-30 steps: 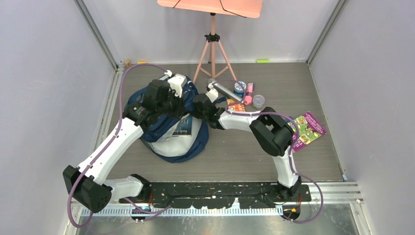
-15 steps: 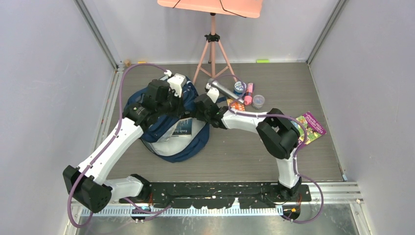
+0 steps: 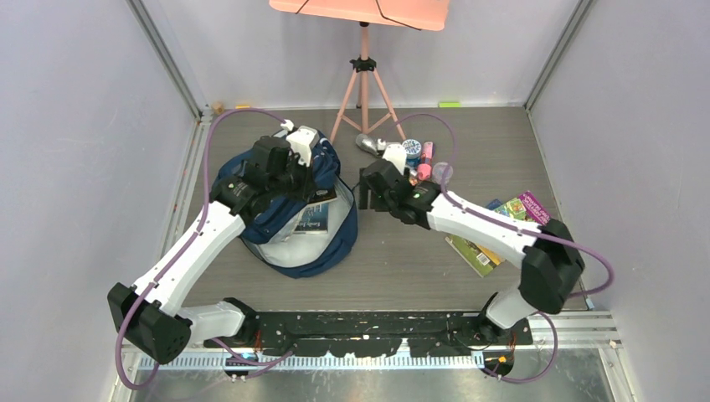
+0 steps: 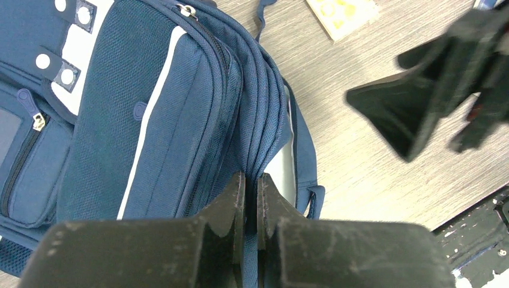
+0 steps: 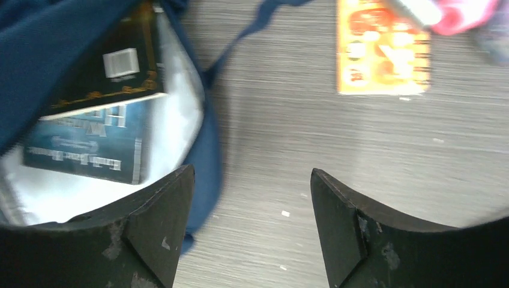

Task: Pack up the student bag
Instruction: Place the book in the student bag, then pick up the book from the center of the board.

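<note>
Left wrist view: left gripper (image 4: pixel 251 192) jaws pressed together, a fold of the student bag (image 4: pixel 150 120) rim pinched between them.

Right wrist view: right gripper (image 5: pixel 252 180) jaws spread wide, nothing between them, above bare table (image 5: pixel 288 138) just right of the bag's gaping mouth. Inside the bag: blue book (image 5: pixel 84 150), dark book (image 5: pixel 114 66) beside it, the two touching. Orange card (image 5: pixel 384 54) flat on the table, farther right, apart from the bag.

Top view: bag lies on the left half of the table, midway between near and far edges.

A book (image 5: pixel 84 144) lies inside the student bag (image 4: pixel 150 120), left of a card (image 5: pixel 384 54).
</note>
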Controlling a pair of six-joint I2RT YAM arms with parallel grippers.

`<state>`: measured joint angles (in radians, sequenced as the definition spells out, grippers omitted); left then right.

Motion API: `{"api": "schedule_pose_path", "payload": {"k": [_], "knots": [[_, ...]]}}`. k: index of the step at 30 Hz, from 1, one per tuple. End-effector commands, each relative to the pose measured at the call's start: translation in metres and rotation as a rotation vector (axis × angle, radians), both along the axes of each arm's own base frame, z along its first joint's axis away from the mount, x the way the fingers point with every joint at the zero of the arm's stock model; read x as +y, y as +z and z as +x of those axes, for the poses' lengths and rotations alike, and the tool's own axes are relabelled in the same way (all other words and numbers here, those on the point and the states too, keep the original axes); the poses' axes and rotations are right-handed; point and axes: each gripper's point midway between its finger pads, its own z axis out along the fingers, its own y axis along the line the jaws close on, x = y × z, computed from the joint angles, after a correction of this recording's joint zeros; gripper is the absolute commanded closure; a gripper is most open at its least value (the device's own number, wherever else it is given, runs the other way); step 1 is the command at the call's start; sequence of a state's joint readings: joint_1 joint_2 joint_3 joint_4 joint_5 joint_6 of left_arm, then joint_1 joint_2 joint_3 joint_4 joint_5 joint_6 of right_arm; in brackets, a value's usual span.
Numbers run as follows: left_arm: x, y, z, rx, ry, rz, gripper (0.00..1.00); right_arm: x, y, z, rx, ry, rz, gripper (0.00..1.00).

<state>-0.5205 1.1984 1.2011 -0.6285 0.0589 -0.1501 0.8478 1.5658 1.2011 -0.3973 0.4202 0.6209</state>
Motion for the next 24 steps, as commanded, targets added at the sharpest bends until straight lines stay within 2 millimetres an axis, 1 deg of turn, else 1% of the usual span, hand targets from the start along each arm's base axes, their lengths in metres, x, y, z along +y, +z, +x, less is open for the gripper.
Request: {"api": "schedule_pose_path", "payload": {"k": [1, 2, 3, 4, 5, 6, 7, 8, 9, 10, 11, 12, 13, 14, 15, 16, 17, 18, 19, 20, 21, 22, 23, 24], "knots": [[-0.015, 0.046, 0.006, -0.129, -0.03, -0.111, 1.0, -0.087, 0.014, -0.006, -0.022, -0.143, -0.227, 0.22], [-0.015, 0.046, 0.006, -0.13, -0.031, -0.113, 1.0, -0.103, 0.012, -0.007, -0.006, -0.178, -0.253, 0.22], [-0.015, 0.046, 0.006, -0.131, -0.031, -0.114, 1.0, -0.124, 0.012, -0.004, 0.004, -0.235, -0.257, 0.21], [-0.015, 0.046, 0.006, -0.132, -0.03, -0.112, 1.0, -0.137, 0.009, -0.006, 0.023, -0.276, -0.261, 0.2], [-0.014, 0.046, 0.006, -0.131, -0.028, -0.11, 1.0, -0.162, 0.006, -0.003, 0.043, -0.346, -0.257, 0.19], [-0.014, 0.046, 0.006, -0.132, -0.028, -0.111, 1.0, -0.173, 0.005, -0.004, 0.062, -0.379, -0.232, 0.18], [-0.015, 0.046, 0.007, -0.13, -0.028, -0.11, 1.0, -0.197, -0.001, -0.002, 0.088, -0.448, -0.227, 0.17], [-0.015, 0.045, 0.007, -0.13, -0.029, -0.111, 1.0, -0.206, -0.002, -0.003, 0.099, -0.481, -0.203, 0.17], [-0.015, 0.046, 0.007, -0.132, -0.028, -0.11, 1.0, -0.227, -0.007, -0.003, 0.117, -0.545, -0.2, 0.17], [-0.014, 0.045, 0.007, -0.132, -0.026, -0.106, 1.0, -0.238, -0.005, -0.004, 0.114, -0.578, -0.19, 0.17], [-0.013, 0.044, 0.008, -0.131, -0.023, -0.101, 1.0, -0.257, -0.008, -0.006, 0.123, -0.642, -0.186, 0.16], [-0.013, 0.043, 0.008, -0.13, -0.02, -0.096, 1.0, -0.275, -0.003, -0.007, 0.106, -0.704, -0.17, 0.16], [-0.012, 0.043, 0.009, -0.133, -0.018, -0.094, 1.0, -0.285, -0.007, -0.009, 0.098, -0.741, -0.161, 0.14], [-0.012, 0.043, 0.009, -0.134, -0.017, -0.094, 1.0, -0.303, -0.002, -0.011, 0.076, -0.804, -0.141, 0.13], [-0.012, 0.042, 0.009, -0.135, -0.016, -0.092, 1.0, -0.312, -0.004, -0.013, 0.071, -0.835, -0.131, 0.12], [-0.012, 0.04, 0.01, -0.132, -0.016, -0.088, 1.0, -0.329, -0.001, -0.017, 0.058, -0.892, -0.122, 0.11], [-0.012, 0.039, 0.011, -0.128, -0.016, -0.086, 1.0, -0.337, -0.003, -0.018, 0.051, -0.91, -0.125, 0.11], [-0.013, 0.037, 0.011, -0.122, -0.017, -0.083, 1.0, -0.35, -0.002, -0.02, 0.05, -0.947, -0.128, 0.1], [-0.014, 0.035, 0.012, -0.116, -0.017, -0.08, 1.0, -0.354, 0.0, -0.02, 0.044, -0.954, -0.145, 0.1], [-0.014, 0.032, 0.013, -0.108, -0.018, -0.077, 1.0, -0.364, -0.002, -0.021, 0.056, -0.981, -0.164, 0.1], [-0.015, 0.03, 0.014, -0.099, -0.019, -0.074, 1.0, -0.368, 0.0, -0.019, 0.052, -0.984, -0.183, 0.1], [-0.016, 0.029, 0.014, -0.095, -0.021, -0.073, 1.0, -0.369, -0.002, -0.014, 0.065, -0.979, -0.193, 0.11], [-0.016, 0.029, 0.014, -0.092, -0.022, -0.074, 1.0, -0.367, -0.01, -0.011, 0.096, -0.958, -0.209, 0.11], [-0.016, 0.028, 0.014, -0.091, -0.022, -0.073, 1.0, -0.367, -0.009, -0.007, 0.102, -0.949, -0.216, 0.11]]}}
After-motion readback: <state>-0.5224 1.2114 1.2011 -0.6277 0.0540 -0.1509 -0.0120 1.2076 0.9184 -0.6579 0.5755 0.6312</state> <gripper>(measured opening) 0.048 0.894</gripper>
